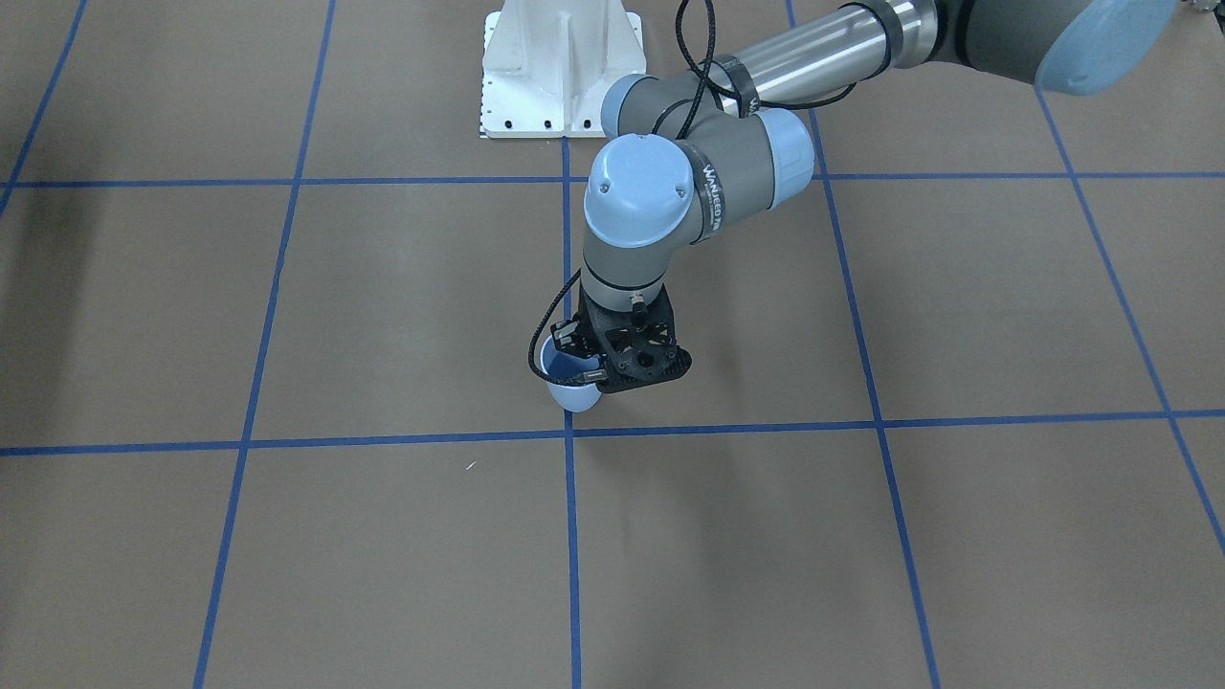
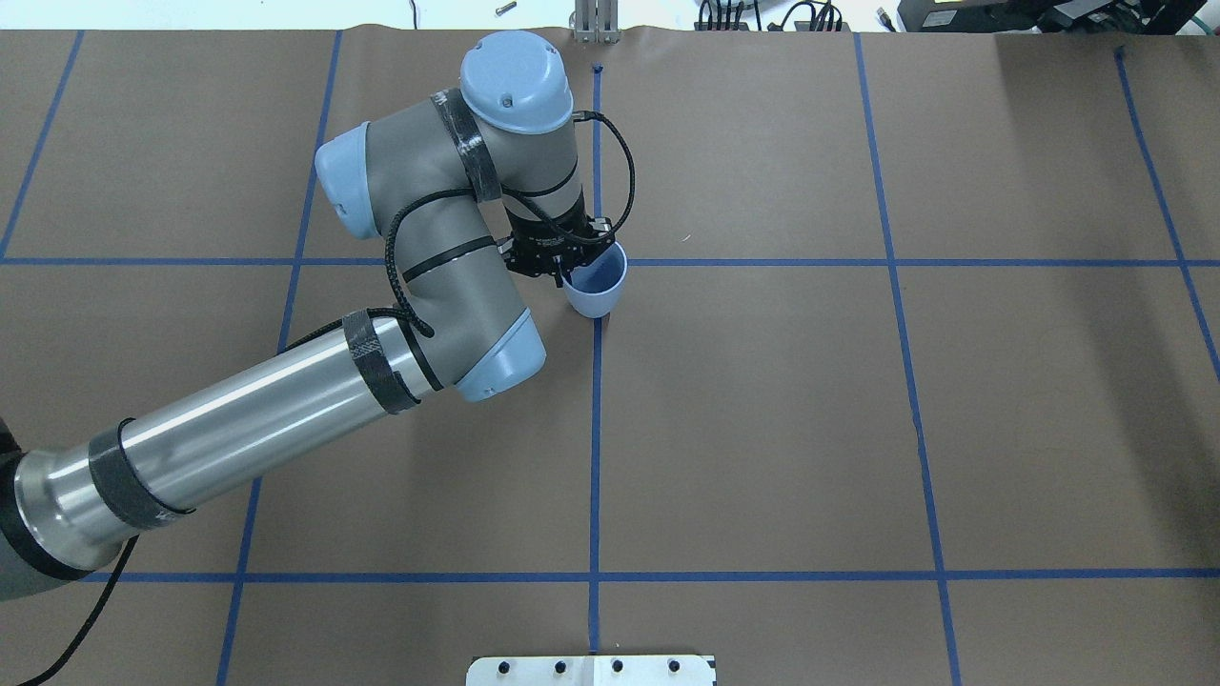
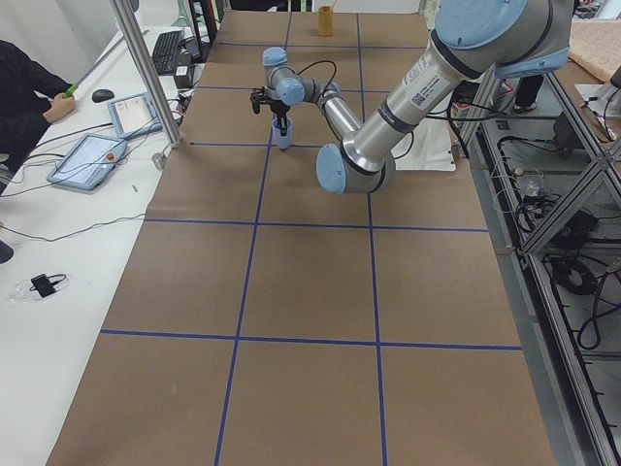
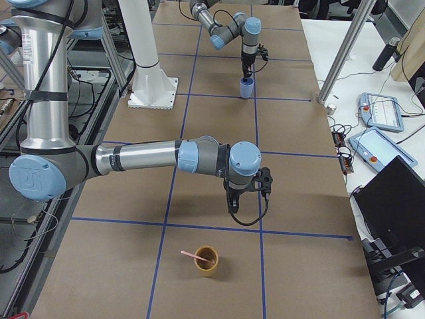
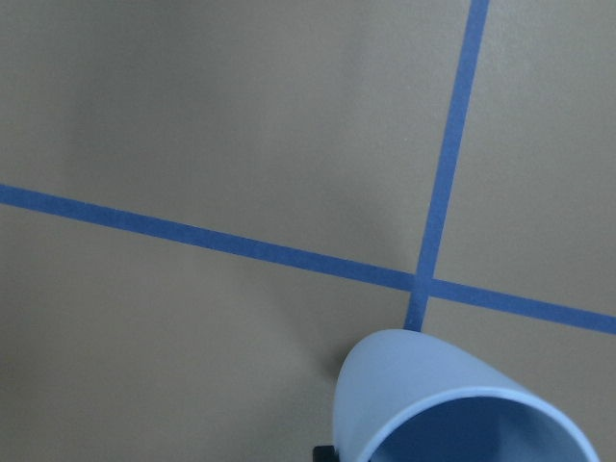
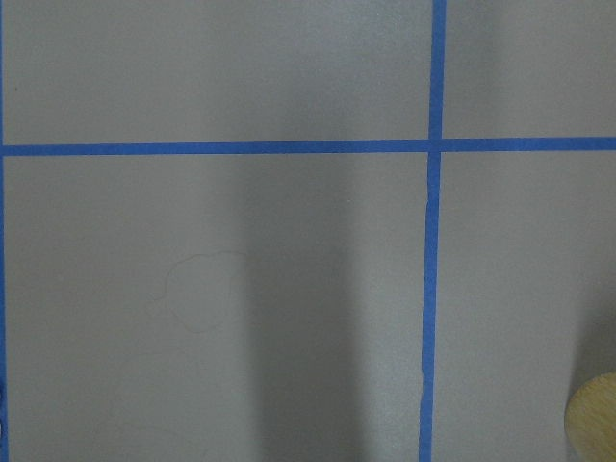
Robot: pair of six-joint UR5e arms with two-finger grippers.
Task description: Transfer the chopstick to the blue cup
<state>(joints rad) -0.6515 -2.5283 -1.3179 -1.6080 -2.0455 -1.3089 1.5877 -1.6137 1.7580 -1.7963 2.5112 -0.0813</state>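
The blue cup (image 1: pixel 574 390) stands near a crossing of the blue tape lines, also seen in the overhead view (image 2: pixel 598 293) and the left wrist view (image 5: pixel 423 395). My left gripper (image 1: pixel 580 358) (image 2: pixel 572 271) comes down from above and is shut on the cup's rim. The chopstick (image 4: pixel 191 254), thin and pale pink, leans out of a tan cup (image 4: pixel 206 261) at the table's near end in the exterior right view. My right gripper (image 4: pixel 243 199) hangs over the table a little beyond that tan cup. It is open.
The white robot base plate (image 1: pixel 560 67) sits at the table's edge. Blue tape lines (image 2: pixel 595 429) divide the brown table into squares. A person's arm (image 3: pixel 34 92), tablets and cables lie on the side bench (image 3: pixel 58 252). The tan cup's edge (image 6: pixel 595 420) shows in the right wrist view.
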